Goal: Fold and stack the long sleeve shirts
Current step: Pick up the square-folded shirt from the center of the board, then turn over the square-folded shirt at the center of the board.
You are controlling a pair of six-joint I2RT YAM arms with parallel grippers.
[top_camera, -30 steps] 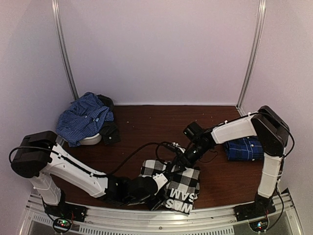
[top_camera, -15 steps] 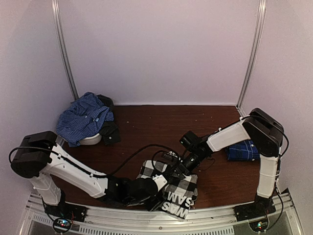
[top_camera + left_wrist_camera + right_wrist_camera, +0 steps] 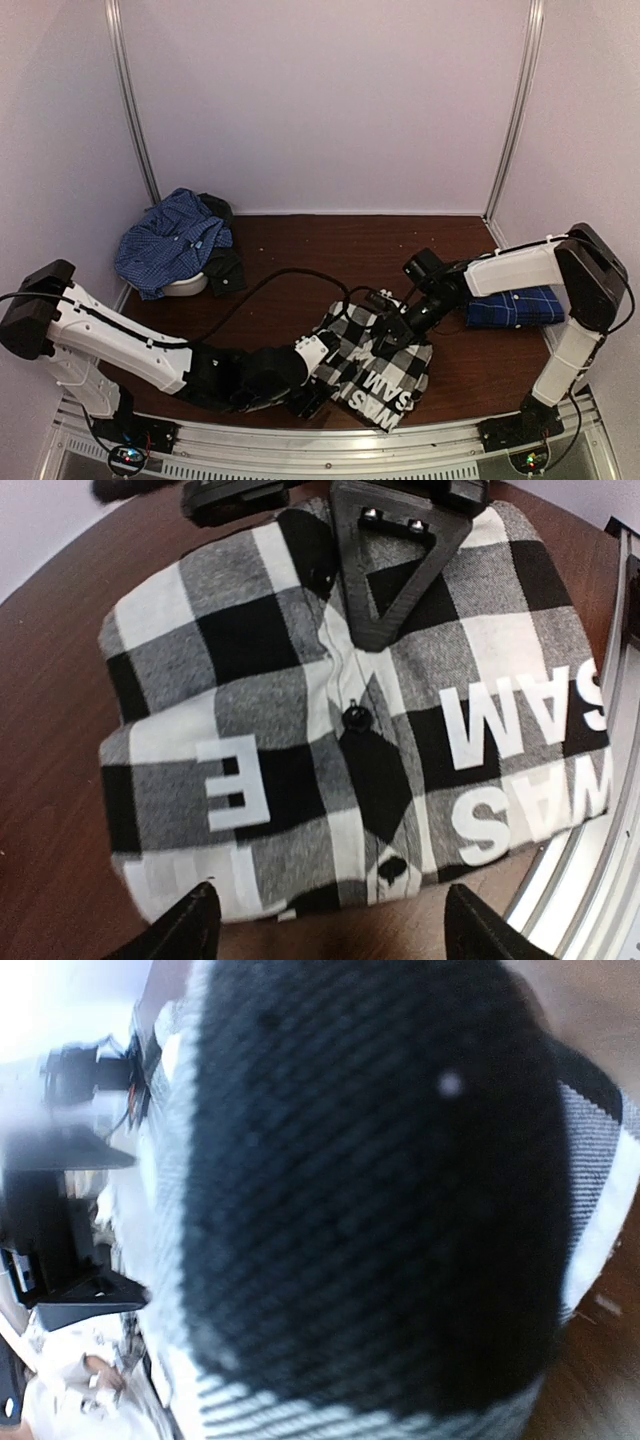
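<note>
1. The check shirt [image 3: 385,365] lies folded on the surface [image 3: 320,250], lower centre of the top view.
2. The left tool [image 3: 335,930] is spread over the shirt's near edge and grips nothing.
3. The right tool [image 3: 392,325] sits at the shirt's far edge. Its own view is all blurred cloth, so I cannot tell whether it pinches.
4. Likely step: stacking this shirt on the folded blue shirt [image 3: 515,308], at the right.
5. The next move needs a hold through every layer, so the fold survives the move.
6. The crumpled blue shirt [image 3: 170,240], upper left, is not yet folded.
</note>
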